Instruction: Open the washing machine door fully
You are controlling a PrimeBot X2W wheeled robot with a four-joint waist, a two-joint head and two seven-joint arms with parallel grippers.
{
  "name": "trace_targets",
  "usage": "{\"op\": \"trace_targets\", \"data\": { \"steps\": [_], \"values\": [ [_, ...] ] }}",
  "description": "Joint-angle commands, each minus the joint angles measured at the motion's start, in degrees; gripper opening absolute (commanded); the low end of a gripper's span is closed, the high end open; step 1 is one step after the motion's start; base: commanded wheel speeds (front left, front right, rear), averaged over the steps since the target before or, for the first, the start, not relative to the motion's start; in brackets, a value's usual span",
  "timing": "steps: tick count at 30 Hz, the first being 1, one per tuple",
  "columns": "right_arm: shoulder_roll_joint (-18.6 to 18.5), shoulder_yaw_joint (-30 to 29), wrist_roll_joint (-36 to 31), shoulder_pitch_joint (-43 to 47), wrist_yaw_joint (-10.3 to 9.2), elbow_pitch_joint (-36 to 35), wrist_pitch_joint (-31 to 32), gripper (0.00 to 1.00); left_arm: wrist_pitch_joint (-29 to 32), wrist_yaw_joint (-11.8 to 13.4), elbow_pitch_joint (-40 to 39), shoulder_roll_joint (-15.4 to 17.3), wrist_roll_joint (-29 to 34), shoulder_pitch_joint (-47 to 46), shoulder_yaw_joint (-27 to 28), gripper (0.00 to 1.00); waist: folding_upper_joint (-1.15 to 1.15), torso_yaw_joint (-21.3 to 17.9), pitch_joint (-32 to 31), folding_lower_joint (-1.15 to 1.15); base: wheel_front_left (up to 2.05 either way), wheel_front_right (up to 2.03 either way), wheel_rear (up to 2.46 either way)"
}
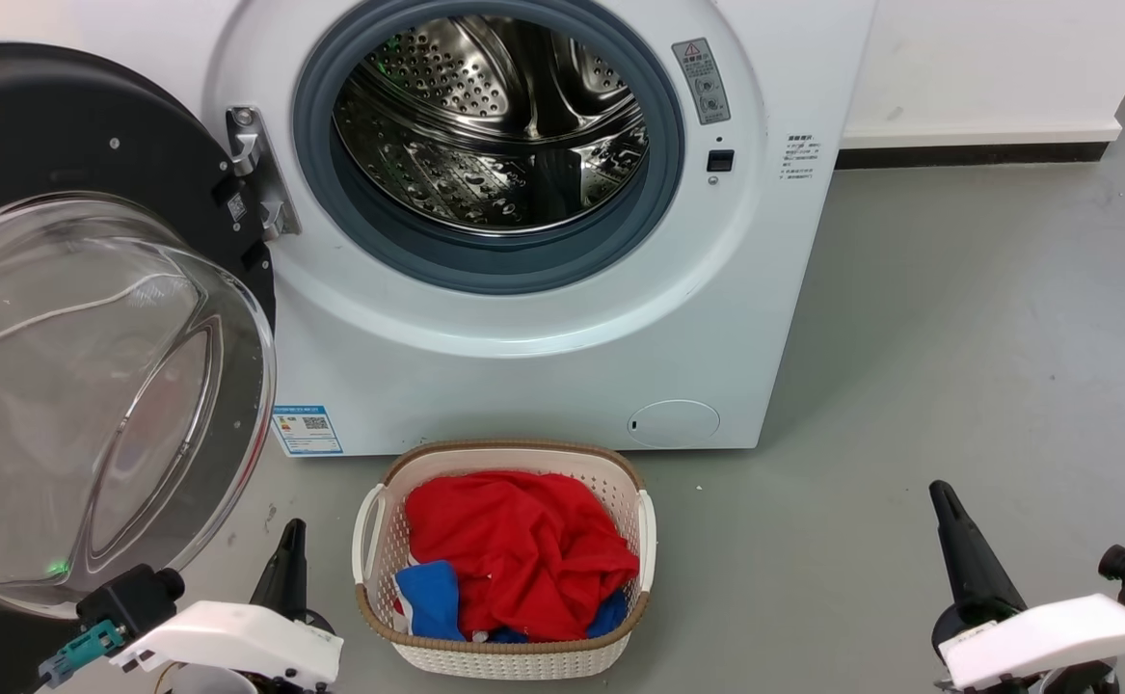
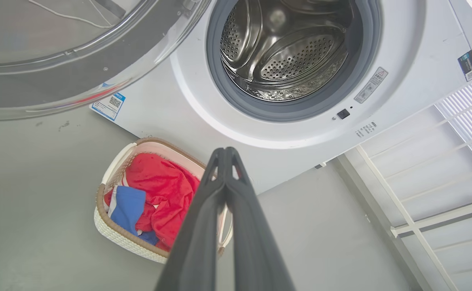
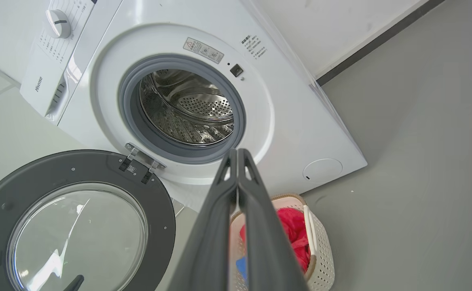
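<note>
The grey floor [image 1: 957, 337] is smooth and faintly scuffed. The white washing machine [image 1: 543, 376] stands on it by the wall [image 1: 986, 58], a pale laundry basket [image 1: 509, 661] just before it.

We are losing the left part of the washing machine door [image 1: 90, 337] past the head view's left edge, and the top of the washing machine [image 1: 543, 376] past its upper edge. We are finding the print on the blue label sticker [image 1: 307, 430] too small to read. In the right wrist view, the right gripper [image 3: 238, 151] is covering part of the basket [image 3: 320, 242].
</note>
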Motion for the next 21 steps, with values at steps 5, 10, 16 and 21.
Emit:
{"op": "trace_targets", "data": {
  "steps": [5, 10, 16, 21],
  "values": [
    [-0.49, -0.39, 5.46, -2.19, 0.01, 0.50, 0.36, 0.00, 1.15, -1.51, -0.27, -0.64, -4.28, -1.93, 1.84, 0.00, 0.00, 0.03, 0.13, -0.01, 0.00, 0.00, 0.00],
    [-0.55, -0.72, 10.62, -3.02, 0.01, 1.56, 0.75, 0.00, 2.29, -2.79, 0.04, -1.55, -8.38, -2.38, 3.28, 0.00, 0.00, 0.07, 0.30, -0.01, 0.00, 0.00, 0.00],
    [-0.58, -1.01, 14.73, -3.63, 0.01, 2.40, 1.13, 0.00, 3.25, -3.79, 0.31, -2.35, -11.68, -2.68, 4.47, 0.00, 0.00, 0.11, 0.44, -0.01, 0.00, 0.00, 0.00],
    [-0.59, -1.28, 17.97, -4.22, 0.01, 3.09, 1.42, 0.00, 3.95, -4.64, 0.53, -2.93, -14.30, -2.97, 5.39, 0.00, 0.00, 0.14, 0.56, -0.01, 0.00, 0.00, 0.00]
  ]
}}
